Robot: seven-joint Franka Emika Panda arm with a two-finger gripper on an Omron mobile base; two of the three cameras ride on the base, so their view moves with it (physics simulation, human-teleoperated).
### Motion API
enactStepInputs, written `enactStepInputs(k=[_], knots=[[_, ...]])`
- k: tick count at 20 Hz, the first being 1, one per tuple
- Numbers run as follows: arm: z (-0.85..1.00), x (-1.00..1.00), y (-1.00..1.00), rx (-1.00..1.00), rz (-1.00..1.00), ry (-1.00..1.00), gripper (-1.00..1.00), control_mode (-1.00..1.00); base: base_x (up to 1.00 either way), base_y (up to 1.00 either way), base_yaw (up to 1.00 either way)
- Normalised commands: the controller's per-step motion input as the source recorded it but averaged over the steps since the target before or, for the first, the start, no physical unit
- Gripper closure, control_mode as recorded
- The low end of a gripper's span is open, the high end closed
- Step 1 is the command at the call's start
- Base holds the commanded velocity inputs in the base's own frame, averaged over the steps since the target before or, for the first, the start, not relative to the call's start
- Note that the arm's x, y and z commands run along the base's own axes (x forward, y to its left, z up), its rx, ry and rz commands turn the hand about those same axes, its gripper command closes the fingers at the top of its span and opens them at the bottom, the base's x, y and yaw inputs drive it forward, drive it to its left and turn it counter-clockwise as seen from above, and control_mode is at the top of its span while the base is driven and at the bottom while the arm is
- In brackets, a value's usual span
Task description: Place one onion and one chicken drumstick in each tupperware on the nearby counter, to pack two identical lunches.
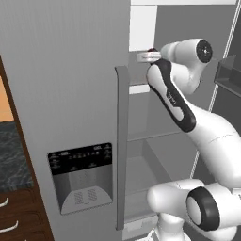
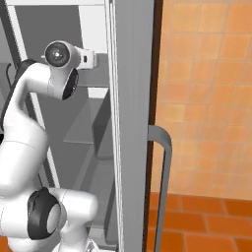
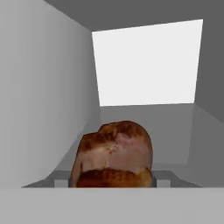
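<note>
The chicken drumstick (image 3: 114, 153), orange-brown and lumpy, sits close up in the hand view between my two fingertips (image 3: 61, 181). My gripper (image 3: 112, 182) is shut on it, inside a grey fridge compartment with a bright white back wall. In the left base view my gripper (image 1: 145, 57) reaches onto an upper fridge shelf, with a dark reddish bit (image 1: 152, 49) showing just above it. A strip of the black marbled counter (image 1: 12, 150) lies at the far left. The onion and the tupperware are out of view.
The grey fridge door (image 1: 66, 94) with its tall handle (image 1: 121, 146) and dispenser panel (image 1: 81, 176) stands left of my arm. The other door's edge (image 2: 130, 123) and handle (image 2: 165, 187) flank the arm on the right. Orange tiled wall (image 2: 211, 98) lies beyond.
</note>
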Motion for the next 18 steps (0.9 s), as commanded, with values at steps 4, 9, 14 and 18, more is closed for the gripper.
enactStepInputs(k=[4,9,14,18], knots=[[0.18,-1.00,-0.36,0.12,-0.05,0.28,1.00,-1.00,0.00,0.00,0.00],[-0.62,-1.00,-0.03,0.00,0.00,0.44,1.00,-1.00,0.00,0.00,0.00],[-1.00,-0.89,-0.10,-0.05,-0.07,0.54,1.00,-1.00,0.00,0.00,0.00],[-0.80,-0.23,-0.07,-0.03,-0.06,0.23,1.00,-1.00,0.00,0.00,0.00]])
